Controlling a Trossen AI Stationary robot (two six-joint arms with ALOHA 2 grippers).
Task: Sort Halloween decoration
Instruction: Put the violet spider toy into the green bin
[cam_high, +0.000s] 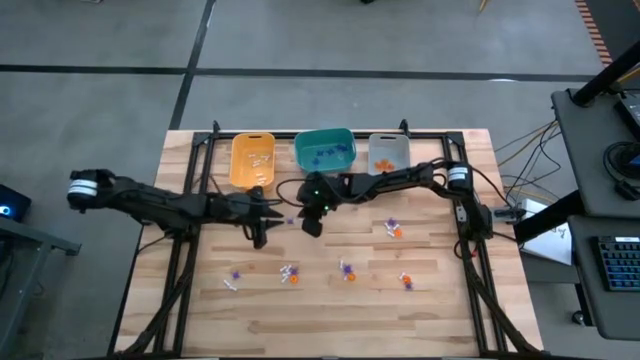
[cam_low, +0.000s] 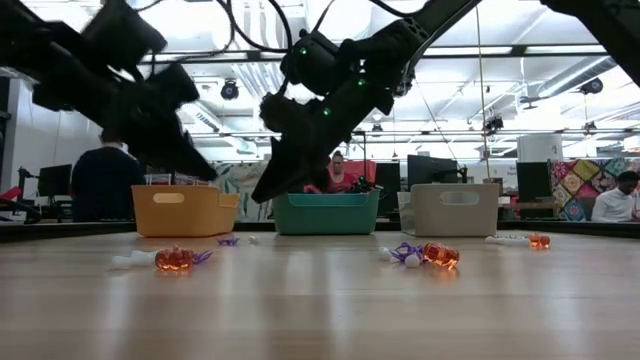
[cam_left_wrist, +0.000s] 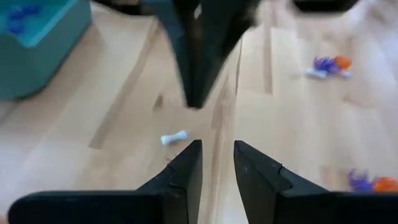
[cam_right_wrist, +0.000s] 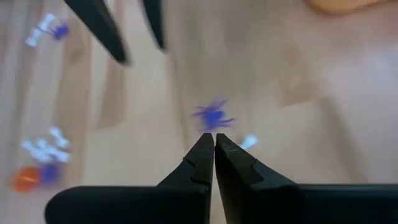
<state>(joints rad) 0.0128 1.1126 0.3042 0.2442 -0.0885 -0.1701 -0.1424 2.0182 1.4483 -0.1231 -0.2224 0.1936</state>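
Note:
The Halloween decoration lies scattered on the wooden table (cam_high: 200, 310): tiny orange, purple and white trinkets (cam_high: 347, 270), and some in the bins. My right gripper (cam_right_wrist: 214, 142) is shut with nothing in it, raised above the table near the middle. A purple spider trinket (cam_right_wrist: 212, 116) and a white piece (cam_right_wrist: 249, 142) lie on the table just beyond its tips. My left gripper (cam_left_wrist: 217, 152) stands open and empty left of it, with a white bone-shaped trinket (cam_left_wrist: 174, 137) on the table ahead of its fingers.
A yellow bin (cam_high: 252, 160), a teal bin (cam_high: 325, 150) and a grey bin (cam_high: 388, 152) stand in a row at the table's far edge. More trinkets lie toward the near edge (cam_high: 288, 272) and at the right (cam_high: 393, 228).

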